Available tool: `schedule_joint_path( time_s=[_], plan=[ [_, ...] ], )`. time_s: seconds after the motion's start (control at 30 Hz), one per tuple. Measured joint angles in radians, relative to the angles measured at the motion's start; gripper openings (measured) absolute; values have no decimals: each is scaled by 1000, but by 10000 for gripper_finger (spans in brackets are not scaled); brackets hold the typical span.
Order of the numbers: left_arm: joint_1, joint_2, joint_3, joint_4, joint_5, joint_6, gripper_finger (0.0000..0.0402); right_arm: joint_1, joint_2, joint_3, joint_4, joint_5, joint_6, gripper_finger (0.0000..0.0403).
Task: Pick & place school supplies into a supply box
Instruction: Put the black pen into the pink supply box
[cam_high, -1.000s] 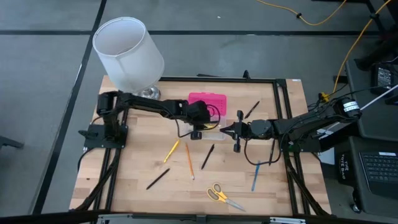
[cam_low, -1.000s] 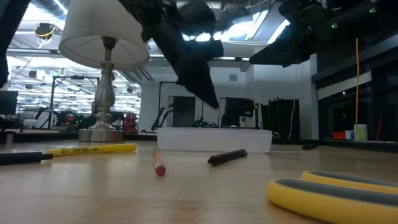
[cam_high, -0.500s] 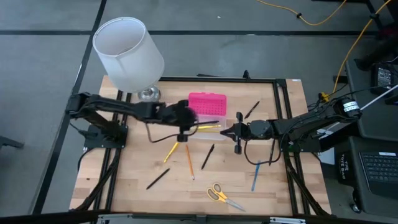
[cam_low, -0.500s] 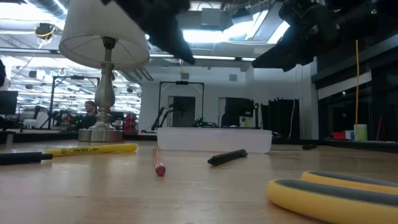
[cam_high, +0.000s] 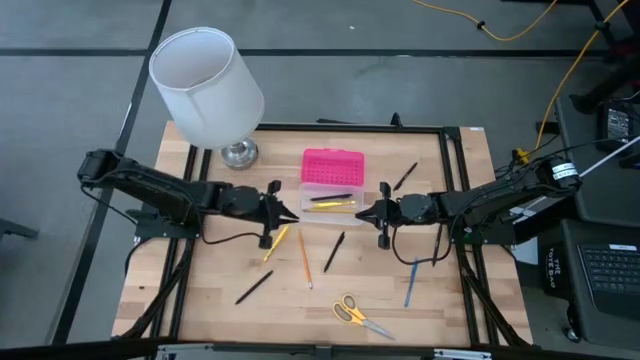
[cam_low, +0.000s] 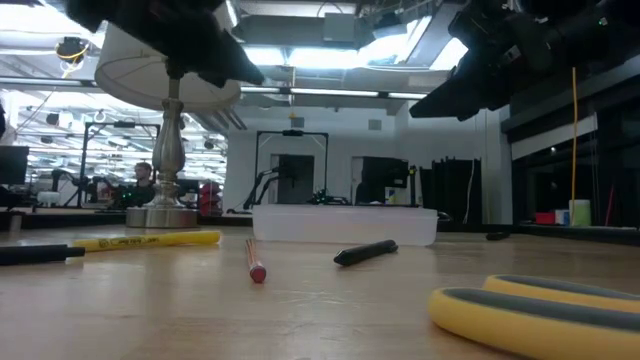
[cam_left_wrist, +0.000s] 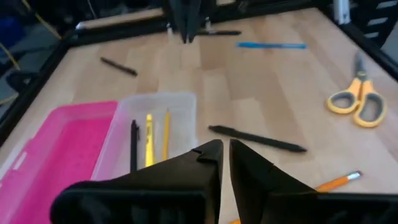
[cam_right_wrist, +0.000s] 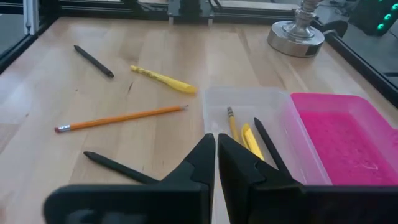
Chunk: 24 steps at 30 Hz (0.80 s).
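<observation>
The left gripper (cam_high: 283, 212), fingers closed and apparently empty, hung beside the supply box (cam_high: 333, 195) near the yellow pen (cam_high: 276, 242), so opening wide and descending squarely seemed wise, while the right gripper (cam_high: 364, 213) waited closed.

a robotics lab is suggested: a framed wooden table (cam_high: 230, 270) is set on grey floor, and more metal rigs (cam_low: 290, 165) are seen under ceiling lights (cam_low: 330, 55).
</observation>
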Motion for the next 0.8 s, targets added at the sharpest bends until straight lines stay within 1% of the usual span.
schedule_joint_path(
  time_s=[0.1, 0.17, 0.23, 0.3, 0.4, 0.6, 0.7, 0.8],
  plan=[
    [-19, -25, -43, 66, 1, 57, 19, 0, 0, 0, 4, 1, 1, 26],
    [-29, -32, -66, 110, 7, 109, 19, -5, 0, 0, 6, 19, 34, 26],
    [-31, -43, -95, 154, 60, 145, 18, -15, 0, 4, 4, 74, 86, 26],
    [-21, -51, -121, 196, 128, 138, 15, -27, 0, 5, 7, 121, 109, 26],
    [1, -80, -158, 216, 167, 103, 9, -45, 0, 6, 6, 132, 109, 26],
    [31, -146, -218, 232, 161, 55, 1, -96, 0, 50, -36, 132, 110, 26],
    [36, -177, -234, 233, 121, 41, 3, -118, 0, 104, -122, 132, 109, 26],
    [37, -198, -242, 233, 53, 20, 2, -146, 0, 170, -224, 132, 108, 26]
  ],
)
